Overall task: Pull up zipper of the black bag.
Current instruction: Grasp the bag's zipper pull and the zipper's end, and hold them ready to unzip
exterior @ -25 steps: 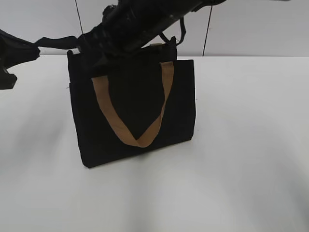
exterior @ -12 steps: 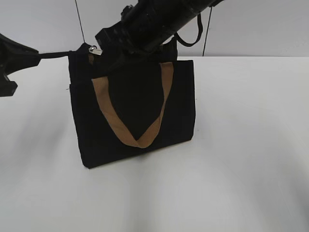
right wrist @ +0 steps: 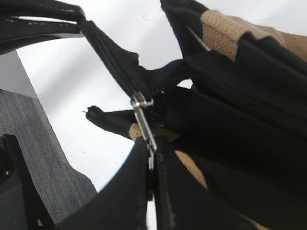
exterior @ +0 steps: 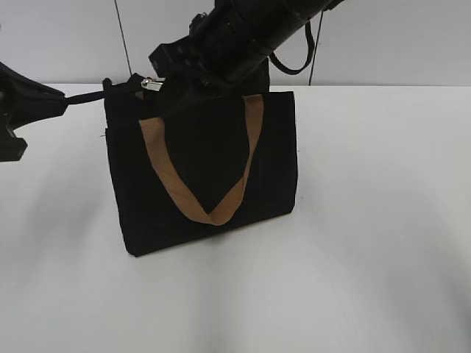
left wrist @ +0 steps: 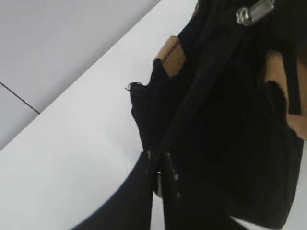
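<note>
The black bag (exterior: 206, 169) stands upright on the white table, a tan handle hanging down its front. My right gripper (exterior: 163, 82) reaches across to the bag's top left corner and is shut on the zipper's silver pull tab (exterior: 152, 84). In the right wrist view the jaws (right wrist: 151, 153) pinch the pull tab (right wrist: 143, 122), with zipper teeth (right wrist: 230, 112) running off to the right. My left gripper (exterior: 62, 99) is shut on the black fabric tail (exterior: 85, 95) at the zipper's left end and holds it taut. The left wrist view shows its jaws (left wrist: 157, 167) closed on that fabric.
The white table (exterior: 368, 220) extends around the bag on all sides. A white wall with thin black cables (exterior: 121, 37) stands behind it. A grey surface (right wrist: 43, 158) lies beyond the table edge in the right wrist view.
My right arm has shifted right along the bag's top edge and the silver pull tab has come into view near the top left corner. The left gripper has barely moved.
</note>
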You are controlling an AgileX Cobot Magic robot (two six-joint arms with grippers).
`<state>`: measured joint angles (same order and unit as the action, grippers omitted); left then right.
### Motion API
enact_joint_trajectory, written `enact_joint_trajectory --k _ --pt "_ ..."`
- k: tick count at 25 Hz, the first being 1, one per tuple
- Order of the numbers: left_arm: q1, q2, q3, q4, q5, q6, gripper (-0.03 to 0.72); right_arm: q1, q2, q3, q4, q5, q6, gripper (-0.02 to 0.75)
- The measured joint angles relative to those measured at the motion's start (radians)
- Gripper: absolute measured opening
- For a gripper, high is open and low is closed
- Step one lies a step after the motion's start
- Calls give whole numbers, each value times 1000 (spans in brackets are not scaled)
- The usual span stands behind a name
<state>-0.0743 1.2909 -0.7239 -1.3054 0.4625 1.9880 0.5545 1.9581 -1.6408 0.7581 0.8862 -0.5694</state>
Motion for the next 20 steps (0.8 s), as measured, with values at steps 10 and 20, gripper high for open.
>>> enact_joint_trajectory --k 10,20 --pt "0 1 0 370 72 -242 18 -3 0 0 36 29 26 -15" --pt "1 1 0 522 43 -351 17 -26 0 0 35 38 26 -15"
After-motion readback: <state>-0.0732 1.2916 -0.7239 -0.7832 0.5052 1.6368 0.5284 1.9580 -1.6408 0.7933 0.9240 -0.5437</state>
